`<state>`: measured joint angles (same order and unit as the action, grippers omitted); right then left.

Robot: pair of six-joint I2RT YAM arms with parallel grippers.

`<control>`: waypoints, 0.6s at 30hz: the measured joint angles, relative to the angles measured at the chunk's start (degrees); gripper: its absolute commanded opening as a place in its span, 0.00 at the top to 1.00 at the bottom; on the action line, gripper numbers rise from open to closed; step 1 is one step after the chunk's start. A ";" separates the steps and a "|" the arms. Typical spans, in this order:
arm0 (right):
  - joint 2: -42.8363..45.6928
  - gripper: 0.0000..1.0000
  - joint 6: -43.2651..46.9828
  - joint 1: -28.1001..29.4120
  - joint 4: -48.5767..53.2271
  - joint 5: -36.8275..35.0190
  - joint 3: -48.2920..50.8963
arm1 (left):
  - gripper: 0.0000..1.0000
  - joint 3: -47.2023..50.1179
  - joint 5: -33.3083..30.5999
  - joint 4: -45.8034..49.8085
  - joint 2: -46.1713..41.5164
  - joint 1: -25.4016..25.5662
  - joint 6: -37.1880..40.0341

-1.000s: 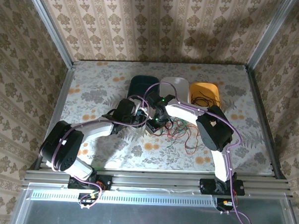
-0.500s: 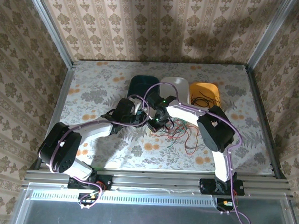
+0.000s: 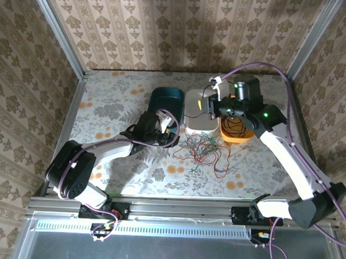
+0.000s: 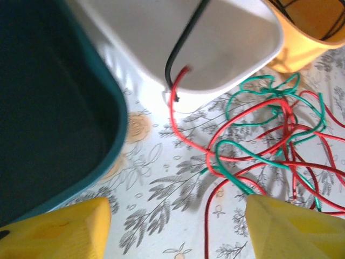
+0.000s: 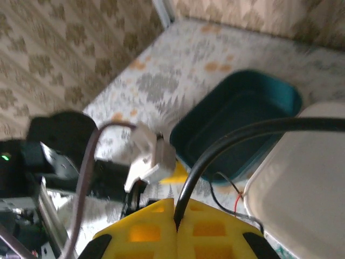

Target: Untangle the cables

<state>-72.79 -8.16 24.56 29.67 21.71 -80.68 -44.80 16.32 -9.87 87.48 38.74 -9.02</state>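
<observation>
- Broadly, the desk [image 3: 105, 103] carries three trays in a row at its far side: a teal tray [image 3: 163, 97], a white tray [image 3: 197, 123] and an orange tray [image 3: 246, 136].
- Just in front of the white and orange trays, the red and green cables [image 3: 204, 149] lie in a loose knot on the desk, strands crossing over and under one another.
- High over the white tray, the right tool [image 5: 175, 208] is pinched tight on a black cable [image 5: 259, 129]. The wrist view shows the yellow fingers meeting around it.
- Seen from the left wrist, that black cable [image 4: 186, 32] hangs down in front of the white tray, its lower end close to the tray's near rim.
- Low beside the teal tray, the left tool [image 4: 177, 216] hovers with its fingers spread wide and nothing between them, facing the knot.
- A black coil [image 3: 236, 123] sits in the orange tray. Whether it is part of the held strand I cannot tell.
- The step in hand looks like pulling one black strand clear of the pile for sorting.
- Next, the right tool likely needs to carry the strand over a tray and let go, keeping its tail from dragging a red strand along. The left tool could pin or pick a red or green strand.
</observation>
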 measured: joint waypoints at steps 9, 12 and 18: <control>5.25 0.98 -0.68 -2.64 -2.93 -15.47 -2.19 | 0.32 -5.70 1.51 0.02 6.12 2.67 3.21; 5.35 0.99 -1.11 -5.11 -3.54 -19.98 -3.61 | 0.32 -6.69 1.40 0.24 7.39 3.21 3.69; 3.48 1.00 -2.67 -10.19 -2.78 -25.77 -3.82 | 0.33 -7.48 0.39 1.01 8.61 4.00 4.28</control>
<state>-69.32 -10.83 14.37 26.89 -4.05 -84.51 -52.27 16.71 -8.86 96.09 42.74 -4.73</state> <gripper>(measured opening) 0.058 0.676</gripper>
